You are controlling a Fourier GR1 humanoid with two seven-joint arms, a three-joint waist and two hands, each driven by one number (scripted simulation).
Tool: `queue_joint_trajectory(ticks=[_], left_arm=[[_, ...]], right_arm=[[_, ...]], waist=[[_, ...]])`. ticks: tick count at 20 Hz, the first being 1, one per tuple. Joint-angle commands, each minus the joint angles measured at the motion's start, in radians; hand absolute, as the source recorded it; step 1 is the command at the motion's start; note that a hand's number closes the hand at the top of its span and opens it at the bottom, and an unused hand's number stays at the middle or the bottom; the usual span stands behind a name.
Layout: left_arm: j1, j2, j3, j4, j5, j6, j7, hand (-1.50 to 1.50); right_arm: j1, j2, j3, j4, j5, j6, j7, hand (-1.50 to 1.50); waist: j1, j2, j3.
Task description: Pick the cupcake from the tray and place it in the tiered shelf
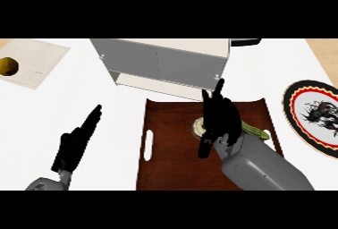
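A dark brown tray (173,156) lies on the white counter in front of me. On it sits the cupcake (198,126), pale with a light rim, mostly hidden under my right hand (220,117). That hand hovers over the cupcake with fingers straight and pointing away from me, open. A green wrapper edge or second item (256,131) shows just right of the hand. The tiered shelf (168,62), grey and white, stands behind the tray. My left hand (76,142) rests open on the counter left of the tray.
A round plate (315,115) with a red, black and white pattern lies at the right. At the back left a pale board (33,62) carries a yellow-brown object (8,65). A dark item (246,42) sits behind the shelf.
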Motion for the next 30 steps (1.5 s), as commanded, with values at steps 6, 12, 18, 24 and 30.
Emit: queue_joint_trajectory(ticks=[6,12,18,24,30], left_arm=[[0.05,0.001,0.013,-0.035,-0.023,-0.005,0.021,0.0],[0.015,-0.035,0.022,0.022,-0.036,-0.012,0.019,0.0],[0.013,-0.032,0.045,0.026,-0.028,-0.052,0.032,0.0],[-0.017,-0.027,0.078,0.005,-0.036,-0.06,0.065,0.0],[-0.023,-0.052,0.071,0.035,-0.059,-0.072,0.031,0.0]], right_arm=[[-0.026,0.063,0.012,0.104,0.064,0.105,0.058,-1.5],[-0.002,0.071,-0.002,0.111,0.099,0.135,0.041,-1.5],[0.061,0.098,0.013,0.135,0.168,0.117,-0.001,-1.5],[0.023,0.153,-0.043,0.252,0.199,0.11,-0.066,-1.5],[0.023,0.13,-0.058,0.322,0.224,0.075,-0.261,1.5]], waist=[[0.025,0.01,-0.009],[0.018,0.011,-0.01],[0.014,0.01,-0.009],[0.02,0.012,-0.009],[0.025,0.015,-0.009]])
